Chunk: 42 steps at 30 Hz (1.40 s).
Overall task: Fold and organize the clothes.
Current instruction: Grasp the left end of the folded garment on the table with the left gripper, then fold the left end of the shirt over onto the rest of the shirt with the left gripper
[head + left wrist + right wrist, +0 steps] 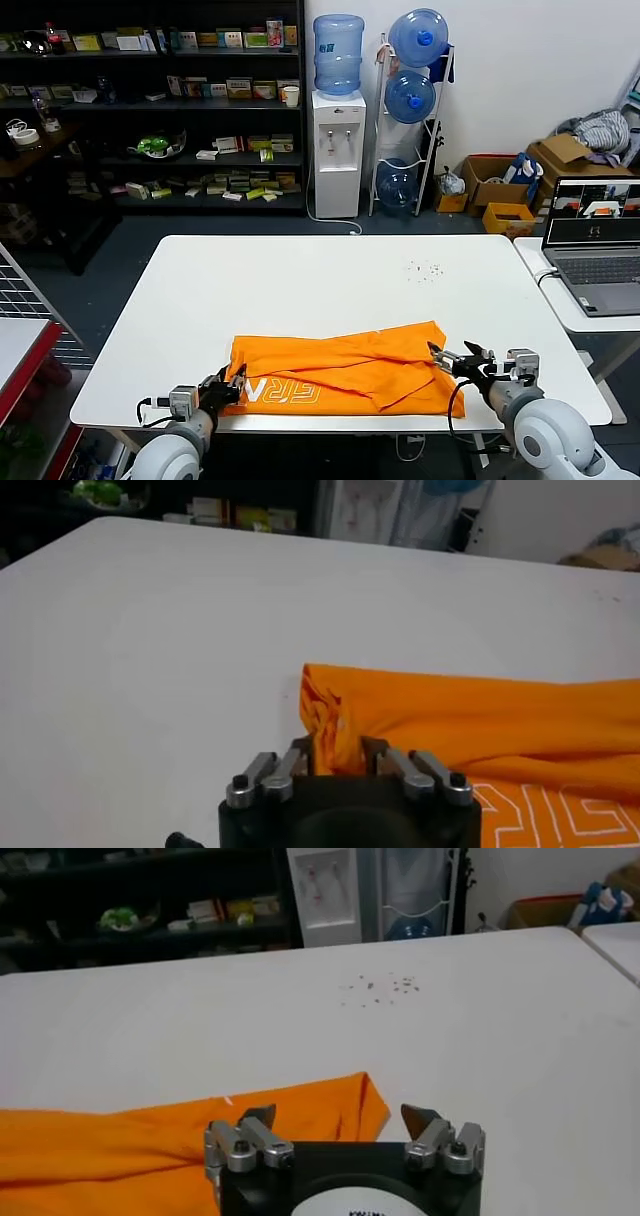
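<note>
The orange T-shirt [345,372] lies folded in a long band across the near part of the white table [300,280], white lettering [285,395] showing at its near left. My left gripper [232,381] is at the shirt's left end. In the left wrist view its fingers [300,752] are half open, closing on a bunched fold of the orange fabric [335,730]. My right gripper [441,354] is at the shirt's right end. In the right wrist view it [340,1116] stands wide open, with the shirt's corner [345,1103] lying just beyond the jaws, not gripped.
A second table with an open laptop [598,245] stands to the right. Small dark specks [425,268] lie on the far right of the table. A water dispenser [338,150], shelves [150,100] and cardboard boxes [500,180] stand behind.
</note>
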Motion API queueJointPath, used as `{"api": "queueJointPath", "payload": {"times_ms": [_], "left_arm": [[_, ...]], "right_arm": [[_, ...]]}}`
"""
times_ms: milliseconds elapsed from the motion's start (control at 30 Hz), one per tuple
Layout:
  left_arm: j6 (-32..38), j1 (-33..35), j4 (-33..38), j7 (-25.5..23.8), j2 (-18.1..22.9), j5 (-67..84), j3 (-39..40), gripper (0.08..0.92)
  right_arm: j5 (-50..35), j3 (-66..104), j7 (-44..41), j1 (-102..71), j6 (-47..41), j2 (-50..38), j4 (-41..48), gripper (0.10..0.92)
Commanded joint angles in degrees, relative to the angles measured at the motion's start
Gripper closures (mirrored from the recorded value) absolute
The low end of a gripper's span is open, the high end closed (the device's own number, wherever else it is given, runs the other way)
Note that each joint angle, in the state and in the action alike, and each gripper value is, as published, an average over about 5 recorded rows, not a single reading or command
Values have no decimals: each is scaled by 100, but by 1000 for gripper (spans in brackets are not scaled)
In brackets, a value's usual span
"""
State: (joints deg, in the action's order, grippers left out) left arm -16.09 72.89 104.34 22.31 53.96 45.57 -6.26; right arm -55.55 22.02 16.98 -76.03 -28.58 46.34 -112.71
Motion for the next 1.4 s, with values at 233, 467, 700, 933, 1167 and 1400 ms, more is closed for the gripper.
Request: {"api": "queueJointPath", "payload": {"times_ms": [233,467,700,933,1167,1400], "left_arm": [[-17,-57,142,27,-77,102,18,837],[-17,-134,218,4,-373,143,-233,891],[-34,-32,159,-17,-1222,531,-976,891],[149,376,-367,-155,-2015,693,-1810,891],[327,334,-1104,-324,-2465,637,-2206,891],[173,530,-113,-170,-2228,804,-1993,891]], "right_arm": [[-4,-62,23,76,35,44,61,203],[12,-116,41,158,86,69,111,203],[30,-235,87,323,102,134,155,203],[59,-369,92,465,130,214,223,203],[83,-405,88,501,150,255,250,203],[105,-360,147,442,140,268,237,203]]}}
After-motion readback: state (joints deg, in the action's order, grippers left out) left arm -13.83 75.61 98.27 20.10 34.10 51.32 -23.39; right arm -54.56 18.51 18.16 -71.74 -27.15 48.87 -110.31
